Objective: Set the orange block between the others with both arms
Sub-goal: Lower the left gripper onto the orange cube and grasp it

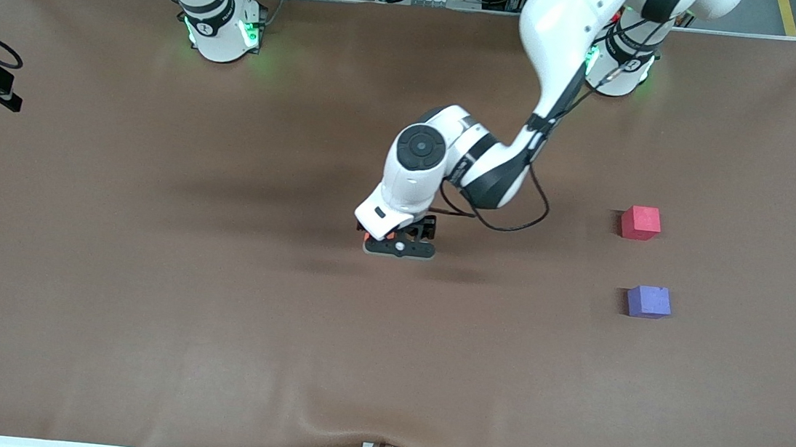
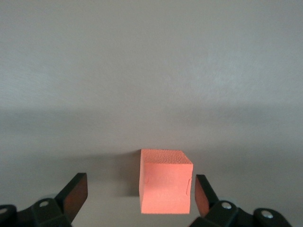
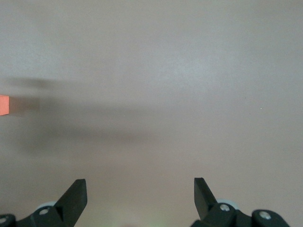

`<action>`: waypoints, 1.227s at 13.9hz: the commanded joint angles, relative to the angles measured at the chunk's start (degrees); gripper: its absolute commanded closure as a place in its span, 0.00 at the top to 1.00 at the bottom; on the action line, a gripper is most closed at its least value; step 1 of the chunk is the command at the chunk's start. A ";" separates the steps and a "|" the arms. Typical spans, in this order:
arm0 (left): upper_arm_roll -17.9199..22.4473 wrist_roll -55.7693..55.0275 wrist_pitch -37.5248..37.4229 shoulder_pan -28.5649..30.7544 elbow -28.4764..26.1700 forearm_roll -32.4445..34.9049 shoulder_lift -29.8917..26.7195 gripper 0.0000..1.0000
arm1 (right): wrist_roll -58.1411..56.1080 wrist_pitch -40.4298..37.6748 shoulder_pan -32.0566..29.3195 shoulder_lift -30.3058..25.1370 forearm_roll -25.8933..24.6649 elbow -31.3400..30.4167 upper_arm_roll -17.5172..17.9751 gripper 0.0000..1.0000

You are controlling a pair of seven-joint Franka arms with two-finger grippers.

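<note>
Brown matting [image 1: 142, 301] covers the whole table, bare except for three foam cubes. Near its middle the left gripper [image 1: 400, 242] is hovering over the orange block [image 2: 165, 182], which sits on the mat below the fingers [image 2: 75, 194]. They stand wide apart, with both pads still above the cube, so nothing is gripped. In the front view the block shows only as a sliver of orange [image 1: 366, 234] under the wrist. The right gripper [image 3: 140, 196] is also spread wide and holds nothing; it waits over bare mat, with a scrap of orange [image 3: 4, 104] at the edge of its view.

The main risk, as I judge it, is an off-centre straddle. On closing, the near pad would meet the cube first and shove or twist it across the mat before the other arrives, giving a skewed or corner grip. Soft foam could also squash and slip.

A cube has no long axis. It sits flat and, as far as the wrist view shows, turned slightly off square to the jaws.

The red cube [image 1: 640, 223] and purple cube [image 1: 648, 302] lie well apart from it toward the left arm's end, the purple one nearer the front camera, with a gap between them
</note>
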 commanded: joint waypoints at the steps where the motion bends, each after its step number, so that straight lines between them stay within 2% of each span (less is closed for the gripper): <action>1: 2.38 -2.26 0.00 -3.43 2.41 0.11 3.20 1.00 | -0.17 -0.96 0.04 0.49 -0.22 1.34 0.10 1.00; 3: 4.06 -3.42 0.00 -5.20 2.50 0.02 3.47 1.00 | -0.43 -0.96 0.04 0.49 -0.22 1.34 0.10 1.00; 8: 3.62 -4.65 0.26 -5.73 4.78 -0.07 5.22 1.00 | -0.17 -0.88 0.30 0.40 -0.31 1.34 0.63 1.00; 17: 3.71 -5.62 1.05 -6.96 3.73 0.11 7.15 1.00 | -0.17 -0.70 1.09 0.58 -0.40 1.52 0.89 1.00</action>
